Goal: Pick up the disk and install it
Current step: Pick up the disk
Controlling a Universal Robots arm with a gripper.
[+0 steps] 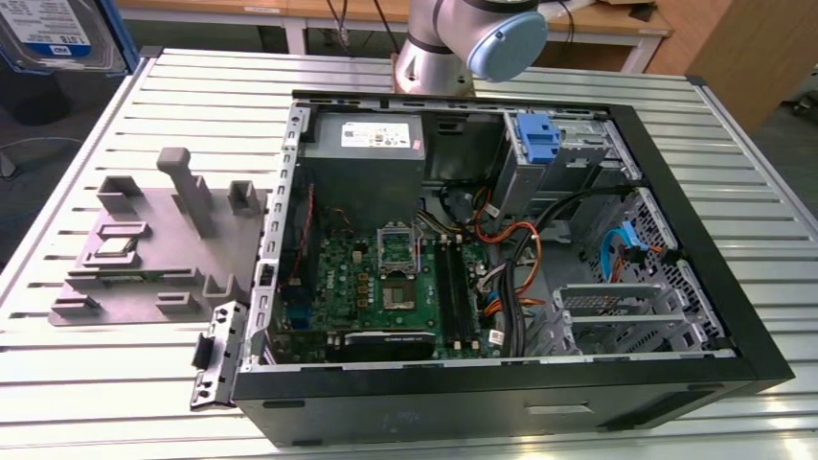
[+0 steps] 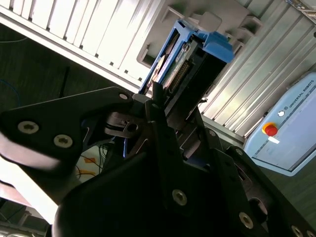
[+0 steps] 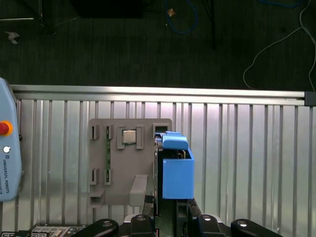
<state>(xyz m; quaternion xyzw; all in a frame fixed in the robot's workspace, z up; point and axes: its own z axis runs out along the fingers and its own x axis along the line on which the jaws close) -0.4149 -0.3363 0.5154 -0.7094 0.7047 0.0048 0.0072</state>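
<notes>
The slatted metal surface [image 1: 729, 163] carries an open computer case [image 1: 447, 412], which takes the middle and the exterior view's right. Its side panel is off, so the board and cables inside are open from above. On the exterior view's left, just beside the case, stands a grey fixture [image 1: 141, 259] with several slots and posts.

The disk [image 1: 52, 38] is not on the surface. It hangs in the air at the far left corner of the exterior view, above the fixture's side of the surface and well apart from the case.

In the second wrist view the disk [image 2: 185, 61], in its blue carrier, stands straight out from the end effector [image 2: 158, 101], with its long axis continuing the line of the black fingers. The end effector looks clamped on the disk's near end, one finger on each flat side. In the first wrist view the disk [image 3: 175, 173] shows edge-on, rising from the end effector [image 3: 165, 216], with the grey fixture [image 3: 128, 163] on the surface below and beside it.

So the disk is already in the grip, pointing away from the wrist, and I judge that the case is the thing that lies apart, toward the exterior view's right.
</notes>
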